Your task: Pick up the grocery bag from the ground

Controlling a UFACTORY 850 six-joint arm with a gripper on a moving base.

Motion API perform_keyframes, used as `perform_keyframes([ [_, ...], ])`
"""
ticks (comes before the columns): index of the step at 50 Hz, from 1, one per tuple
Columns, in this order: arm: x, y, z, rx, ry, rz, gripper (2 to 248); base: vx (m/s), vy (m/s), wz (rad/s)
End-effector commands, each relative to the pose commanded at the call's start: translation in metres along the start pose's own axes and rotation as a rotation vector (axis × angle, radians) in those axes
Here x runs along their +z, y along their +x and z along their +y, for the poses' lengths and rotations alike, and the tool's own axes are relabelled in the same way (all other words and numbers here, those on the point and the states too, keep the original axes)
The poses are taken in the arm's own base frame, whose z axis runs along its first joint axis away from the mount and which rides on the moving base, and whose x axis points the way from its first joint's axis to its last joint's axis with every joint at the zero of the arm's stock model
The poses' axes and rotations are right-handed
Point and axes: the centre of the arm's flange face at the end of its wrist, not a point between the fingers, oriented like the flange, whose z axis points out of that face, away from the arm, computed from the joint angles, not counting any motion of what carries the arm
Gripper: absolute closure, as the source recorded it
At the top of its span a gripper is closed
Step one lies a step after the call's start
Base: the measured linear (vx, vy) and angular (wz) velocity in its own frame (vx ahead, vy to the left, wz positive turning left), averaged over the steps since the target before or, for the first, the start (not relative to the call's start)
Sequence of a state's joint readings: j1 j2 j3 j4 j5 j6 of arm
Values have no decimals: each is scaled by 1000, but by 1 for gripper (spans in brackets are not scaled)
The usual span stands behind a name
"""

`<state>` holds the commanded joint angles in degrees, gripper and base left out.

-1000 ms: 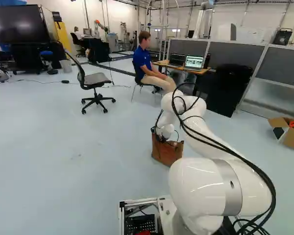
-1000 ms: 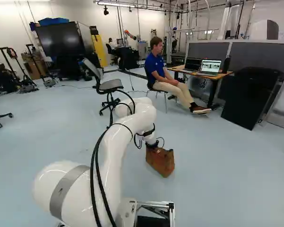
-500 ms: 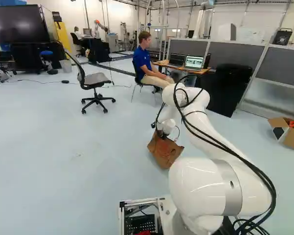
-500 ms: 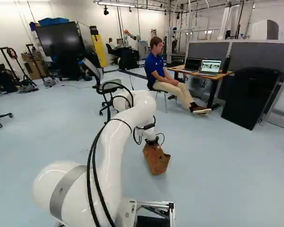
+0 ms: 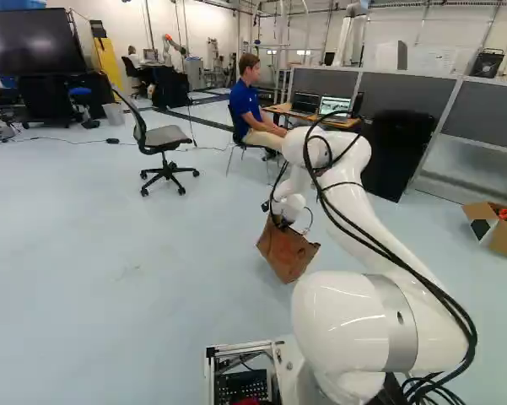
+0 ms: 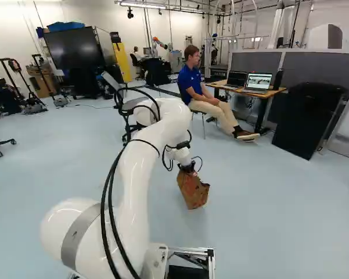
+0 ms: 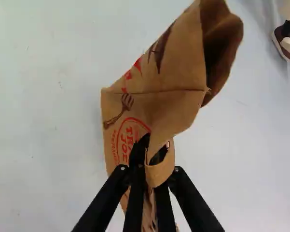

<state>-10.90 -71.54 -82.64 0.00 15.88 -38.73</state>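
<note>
The brown paper grocery bag (image 5: 287, 251) hangs tilted under my gripper (image 5: 280, 223) in the left base view. In the right base view the bag (image 6: 193, 192) is below the gripper (image 6: 188, 167), its bottom apparently off the floor. The wrist view shows my gripper (image 7: 152, 169) shut on the bag's gathered upper edge, with folded paper pinched between the two fingers. The rest of the bag (image 7: 176, 72) spreads out ahead of the fingers, its open mouth creased. The orange pads are hidden by the paper.
A person sits on a chair by a desk (image 6: 247, 90) with laptops, beyond the bag. An office chair (image 5: 162, 143) stands further off. A cardboard box (image 5: 499, 229) is at the right of the left base view. Another robot (image 5: 174, 44) stands far back.
The arm has risen and drawn the bag up with it; the bag has gone from upright to tilted, swinging a little. The base has not moved.
</note>
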Motion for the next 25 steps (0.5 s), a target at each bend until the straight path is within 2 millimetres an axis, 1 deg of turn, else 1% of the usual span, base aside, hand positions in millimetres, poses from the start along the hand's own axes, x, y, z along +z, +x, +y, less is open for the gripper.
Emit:
perform_keyframes([
  [25,-64,20,16,0,-24,30,228,0,0,0],
])
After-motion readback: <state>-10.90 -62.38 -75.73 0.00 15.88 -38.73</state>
